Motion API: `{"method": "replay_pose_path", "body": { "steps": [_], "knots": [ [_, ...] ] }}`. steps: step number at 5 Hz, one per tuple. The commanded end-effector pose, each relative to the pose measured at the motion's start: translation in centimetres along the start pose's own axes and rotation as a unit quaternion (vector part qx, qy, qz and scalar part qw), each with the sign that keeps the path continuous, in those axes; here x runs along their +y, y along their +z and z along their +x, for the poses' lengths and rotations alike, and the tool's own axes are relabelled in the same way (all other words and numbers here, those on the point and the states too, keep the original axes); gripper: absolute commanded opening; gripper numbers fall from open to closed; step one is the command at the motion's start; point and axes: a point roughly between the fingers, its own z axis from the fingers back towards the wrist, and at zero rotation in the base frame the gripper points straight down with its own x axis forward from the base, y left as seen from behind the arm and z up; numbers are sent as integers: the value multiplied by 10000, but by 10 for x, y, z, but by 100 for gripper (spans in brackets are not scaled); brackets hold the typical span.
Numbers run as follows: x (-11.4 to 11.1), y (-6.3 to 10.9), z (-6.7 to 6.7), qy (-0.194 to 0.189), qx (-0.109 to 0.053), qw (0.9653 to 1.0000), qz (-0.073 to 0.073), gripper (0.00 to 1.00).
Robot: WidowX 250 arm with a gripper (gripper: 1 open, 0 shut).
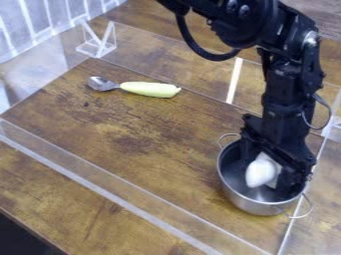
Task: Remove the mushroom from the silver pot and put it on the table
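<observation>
The silver pot (237,191) stands on the table (120,139) at the front right, close to the clear wall. Inside it lies the mushroom (261,173); only its white rounded part shows, and no cap can be made out. My black gripper (272,171) reaches straight down into the pot, open, its fingers (294,174) on either side of the mushroom. Whether the fingers touch the mushroom I cannot tell.
A spoon (135,88) with a yellow-green handle lies at the back left. Clear acrylic walls (80,180) edge the tabletop at front, left and right. A small clear stand (95,40) sits at the back left corner.
</observation>
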Motion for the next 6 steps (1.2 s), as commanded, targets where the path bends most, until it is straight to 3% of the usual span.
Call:
{"method": "replay_pose_path", "body": {
  "steps": [1,2,4,5,6],
  "knots": [
    [13,10,7,183,-228,9996,29,100],
    [26,10,0,289,-231,9993,42,0],
    [13,28,0,-55,-93,9999,119,0],
    [18,28,7,-161,-17,9997,169,0],
    [26,45,17,-267,6,9992,308,0]
  ]
}}
